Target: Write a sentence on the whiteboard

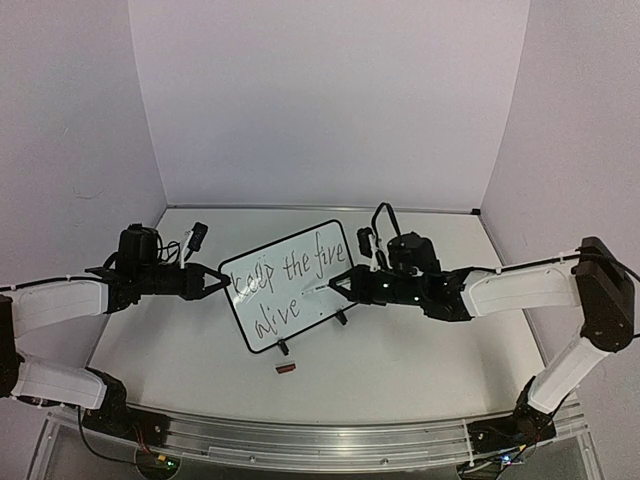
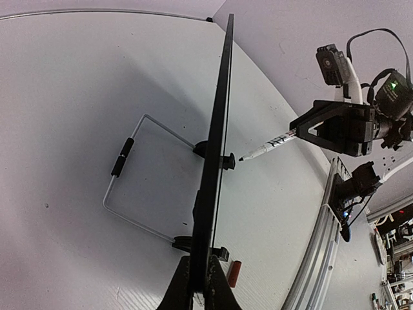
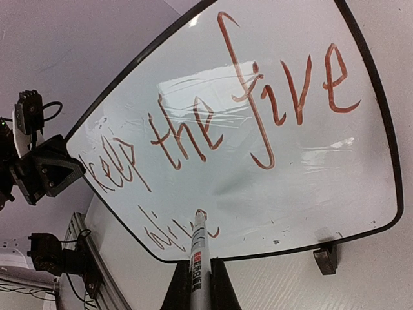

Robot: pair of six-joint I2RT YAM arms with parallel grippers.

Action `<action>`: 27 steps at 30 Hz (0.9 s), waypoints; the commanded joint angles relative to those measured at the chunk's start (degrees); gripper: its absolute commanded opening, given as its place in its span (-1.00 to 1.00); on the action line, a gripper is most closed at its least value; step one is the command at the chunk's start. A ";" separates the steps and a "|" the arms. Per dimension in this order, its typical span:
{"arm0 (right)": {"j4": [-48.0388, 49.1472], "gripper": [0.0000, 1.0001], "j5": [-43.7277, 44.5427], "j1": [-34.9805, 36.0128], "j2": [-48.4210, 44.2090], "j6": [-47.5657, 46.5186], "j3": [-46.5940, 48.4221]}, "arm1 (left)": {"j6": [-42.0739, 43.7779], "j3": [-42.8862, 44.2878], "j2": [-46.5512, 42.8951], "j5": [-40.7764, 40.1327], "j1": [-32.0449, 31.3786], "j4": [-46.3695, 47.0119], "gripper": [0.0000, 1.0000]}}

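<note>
The whiteboard (image 1: pixel 310 312) stands tilted on its two black feet mid-table. The sentence (image 1: pixel 300 266) in dark red marker reads "keep the fire" with "alive" below it (image 3: pixel 187 132). My left gripper (image 1: pixel 222 282) is shut on the board's left edge; in the left wrist view the board (image 2: pixel 216 161) is edge-on between the jaws (image 2: pixel 203 284). My right gripper (image 1: pixel 335 287) is shut on a white marker (image 3: pixel 199 258), whose tip sits at the last "e" of "alive". I cannot tell if the tip touches.
A small red marker cap (image 1: pixel 286 369) lies on the table in front of the board, near its left foot (image 2: pixel 234 273). A wire stand (image 2: pixel 129 174) props the board from behind. White walls close off the back and sides.
</note>
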 commanded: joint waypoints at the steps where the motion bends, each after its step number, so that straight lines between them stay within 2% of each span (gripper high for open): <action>1: 0.18 -1.00 -0.24 -0.17 -0.08 -0.14 -0.99 | 2.85 2.14 0.05 -3.55 0.44 -0.38 -1.00; 10: 0.57 -1.00 -3.85 -0.08 2.88 0.20 -1.46 | 2.81 2.16 -0.04 -3.58 0.46 -0.48 -1.00; 27: 0.67 -1.00 -0.98 -0.11 5.19 0.21 -0.69 | 2.89 2.14 0.01 -3.68 0.47 -0.59 -1.00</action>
